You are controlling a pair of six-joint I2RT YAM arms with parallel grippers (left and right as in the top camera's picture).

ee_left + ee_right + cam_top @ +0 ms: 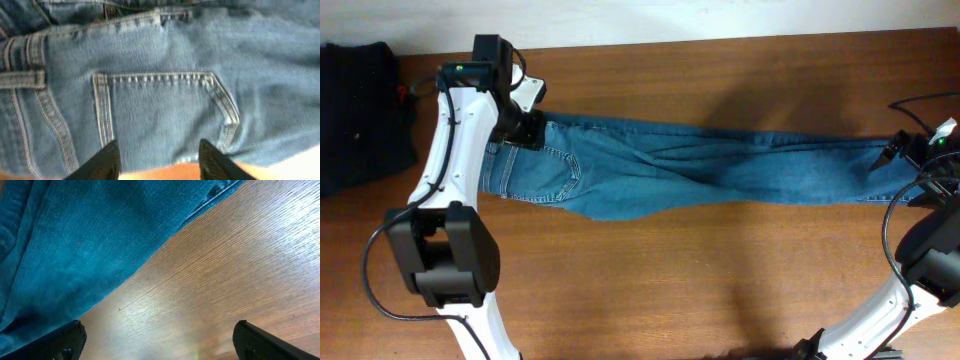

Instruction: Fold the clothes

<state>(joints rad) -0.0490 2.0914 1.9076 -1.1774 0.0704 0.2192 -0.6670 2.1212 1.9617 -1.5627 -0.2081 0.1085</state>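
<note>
Jeans of faded medium-blue denim point(700, 165) stretch lengthwise between my arms: left pincer point(159, 145) parted, empty, over the waist; right pincer point(157, 330) wide open beside the hems.

Left gripper point(159, 161) half-open, right gripper point(160, 341) wide open, both low and well apart.

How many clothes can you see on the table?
2. The blue jeans lie stretched across the middle of the table. A black garment pile sits at the far left edge. That pile may hide more pieces.
</note>
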